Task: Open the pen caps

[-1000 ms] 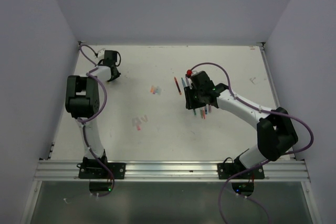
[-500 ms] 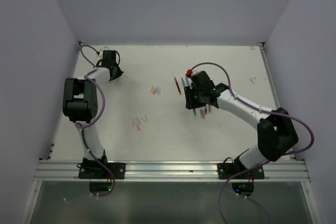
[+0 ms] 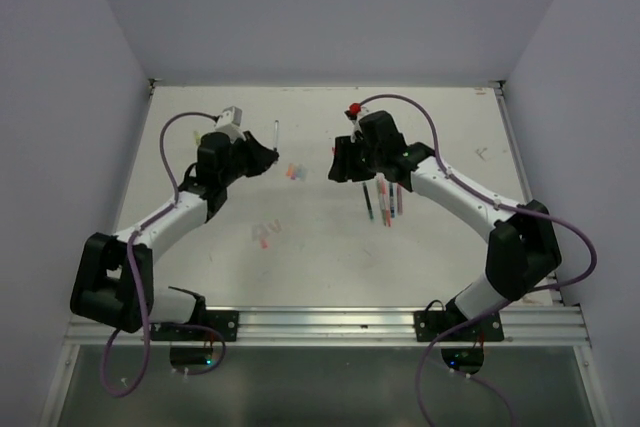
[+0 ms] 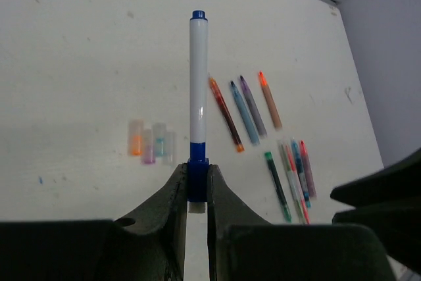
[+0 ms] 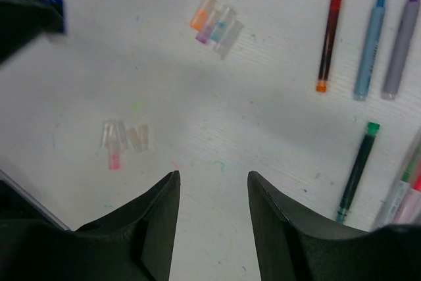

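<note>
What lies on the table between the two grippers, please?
Loose pen caps lie between the left gripper and the right gripper, clearest in the top view.

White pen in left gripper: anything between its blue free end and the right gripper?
Nothing visible. The left gripper is shut on the white pen, its blue free end in open air. The right gripper is open. The loose caps lie flat on the table, under that gap.
</note>
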{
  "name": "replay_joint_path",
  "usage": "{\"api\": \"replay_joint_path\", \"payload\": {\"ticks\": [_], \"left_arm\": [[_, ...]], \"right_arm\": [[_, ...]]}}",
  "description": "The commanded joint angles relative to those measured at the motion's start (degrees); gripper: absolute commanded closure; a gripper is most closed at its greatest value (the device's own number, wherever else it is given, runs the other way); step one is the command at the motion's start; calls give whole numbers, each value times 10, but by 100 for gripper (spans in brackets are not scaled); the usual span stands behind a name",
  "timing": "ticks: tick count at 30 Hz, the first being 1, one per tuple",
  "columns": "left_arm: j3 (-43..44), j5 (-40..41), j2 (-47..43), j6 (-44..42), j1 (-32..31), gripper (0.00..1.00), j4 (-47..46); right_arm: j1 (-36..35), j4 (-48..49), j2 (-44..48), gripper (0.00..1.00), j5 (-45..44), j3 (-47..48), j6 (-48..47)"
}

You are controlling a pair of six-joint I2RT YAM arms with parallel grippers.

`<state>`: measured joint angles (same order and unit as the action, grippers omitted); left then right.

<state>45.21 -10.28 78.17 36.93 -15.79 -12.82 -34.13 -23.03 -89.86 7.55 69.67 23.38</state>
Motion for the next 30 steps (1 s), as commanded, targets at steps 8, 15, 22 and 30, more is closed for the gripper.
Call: {"api": "replay_joint_path", "payload": {"ticks": [8, 15, 22, 30], "left_arm": [[-157, -138, -98, 40, -82, 100, -155], [-168, -150, -109, 48, -90, 100, -156], [-181, -155, -115, 51, -99, 100, -163], [-181, -157, -118, 46, -100, 100, -161]], "right_arm": [[-15, 153, -40, 51, 108, 27, 118], [-48, 184, -69, 52, 110, 32, 142], [-55, 216, -99, 60, 127, 33, 169], [-65, 252, -120, 100, 129, 28, 188]]}}
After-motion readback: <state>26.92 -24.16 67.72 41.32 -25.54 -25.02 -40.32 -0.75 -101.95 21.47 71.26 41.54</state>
